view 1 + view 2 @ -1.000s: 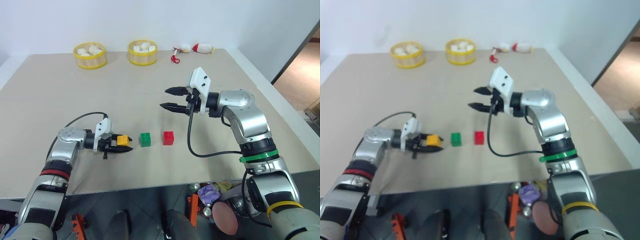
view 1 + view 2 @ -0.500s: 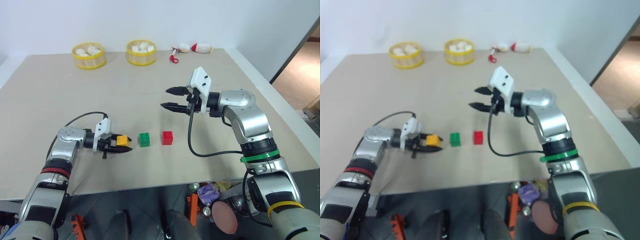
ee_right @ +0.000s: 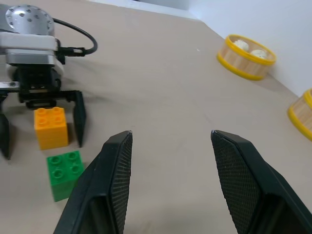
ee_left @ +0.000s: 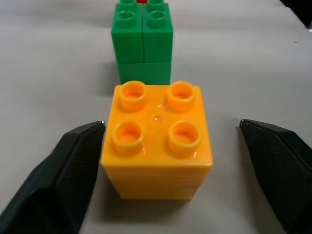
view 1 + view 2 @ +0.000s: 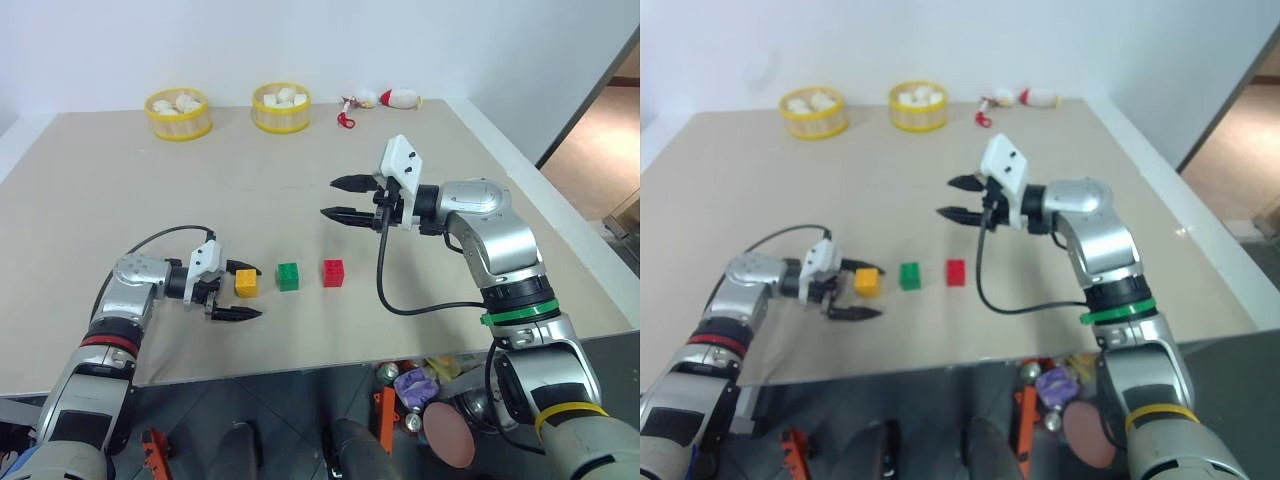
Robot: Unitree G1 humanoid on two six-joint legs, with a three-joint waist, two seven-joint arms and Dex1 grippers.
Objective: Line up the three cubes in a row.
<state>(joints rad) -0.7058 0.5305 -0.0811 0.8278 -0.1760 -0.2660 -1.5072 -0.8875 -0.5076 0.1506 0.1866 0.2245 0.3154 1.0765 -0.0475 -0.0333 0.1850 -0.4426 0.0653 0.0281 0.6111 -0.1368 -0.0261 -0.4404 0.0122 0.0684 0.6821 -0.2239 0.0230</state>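
Note:
Three cubes stand in a row on the tan table (image 5: pixel 120 190): yellow-orange (image 5: pixel 246 283), green (image 5: pixel 288 277) and red (image 5: pixel 334 273), with small gaps between them. My left gripper (image 5: pixel 257 291) is open around the yellow-orange cube (image 4: pixel 157 136). One finger (image 4: pixel 73 165) sits close beside it and the other finger (image 4: pixel 278 161) stands well clear. Behind it stands the green cube (image 4: pixel 143 44). My right gripper (image 5: pixel 328 197) hovers open and empty above the table, beyond the red cube. The right wrist view shows the yellow-orange cube (image 3: pixel 50 127) and the green cube (image 3: pixel 62 175).
Two yellow round baskets (image 5: pixel 179 112) (image 5: pixel 282 106) with white lumps stand at the table's far edge. A small red-and-white toy (image 5: pixel 385 99) lies to their right. The table's front edge runs beneath my left arm.
My left gripper has opened and let go of the yellow-orange cube, which now rests on the table beside the green one. Neither arm has shifted.

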